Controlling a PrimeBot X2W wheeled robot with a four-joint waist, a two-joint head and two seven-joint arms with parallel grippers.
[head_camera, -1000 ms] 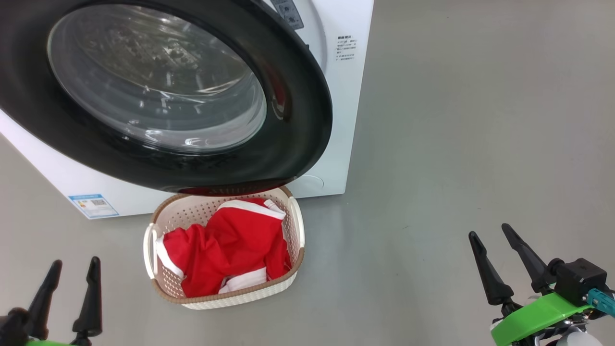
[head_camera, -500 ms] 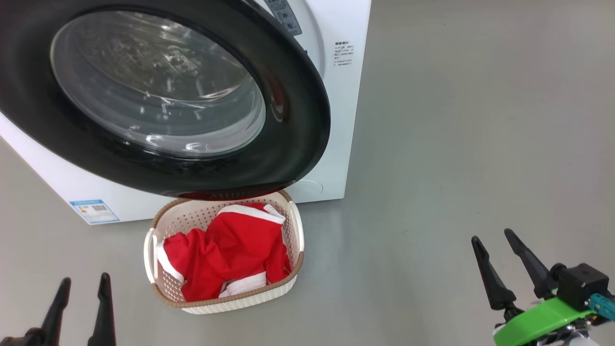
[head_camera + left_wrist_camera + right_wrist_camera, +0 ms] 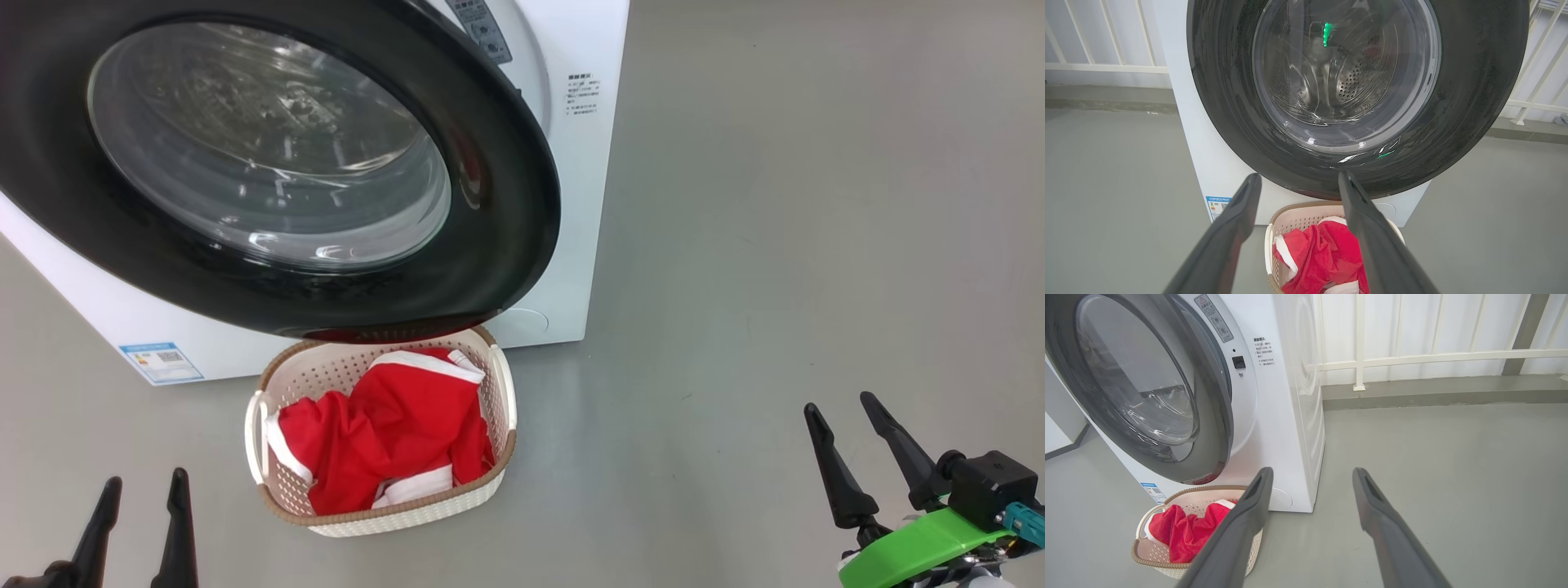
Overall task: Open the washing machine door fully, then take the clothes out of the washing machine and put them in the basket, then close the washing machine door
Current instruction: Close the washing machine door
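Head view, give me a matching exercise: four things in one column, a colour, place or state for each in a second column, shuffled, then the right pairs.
Column one:
1. washing machine door
2. clothes
3. basket
4. right gripper

Column two:
A. cream-white with a brown woven-look rim
B. jaws open, holding nothing
C. glossy black ring around clear glass
D. red with white trim, lying in the basket

Pairs: 1-C, 2-D, 3-A, 4-B
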